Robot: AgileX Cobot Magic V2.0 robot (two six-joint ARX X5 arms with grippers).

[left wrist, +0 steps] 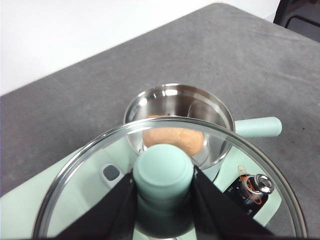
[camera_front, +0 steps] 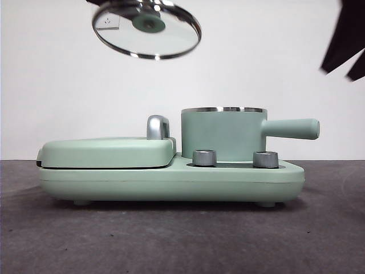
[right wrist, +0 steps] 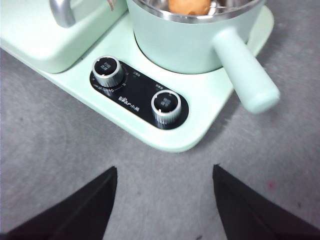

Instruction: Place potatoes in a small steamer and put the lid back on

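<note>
Holding the lid (camera_front: 146, 29) by its mint knob, the left gripper (left wrist: 163, 197) has both jaws clamped on the knob's sides; lid hangs high in the air, tilted, well above the cooker base (camera_front: 171, 182) and off toward its grill-plate end, not over the pot. Potato (left wrist: 173, 137) already sits inside the small steamer (camera_front: 223, 135), which stands on the base's knob end, its straight handle (camera_front: 292, 129) pointing out past that end. So the loading step looks done; what's left is the lid. Key relation: from the lid, the pot opening lies below and sideways toward the handle end, so the left arm needs a lateral shift plus a descent, and the tilt has to come out so the steel rim seats flat on the pot rim. Left wrist view looks down through the glass at the pot, rim only partly overlapped, so not centred yet as I read it. Both arms are in motion. Right gripper (right wrist: 165, 200) has jaws apart, nothing between them, moving off the base's front edge near the two dials (right wrist: 136, 96), clear of the handle. Risk, my guess: seating while tilted could catch one rim edge.
</note>
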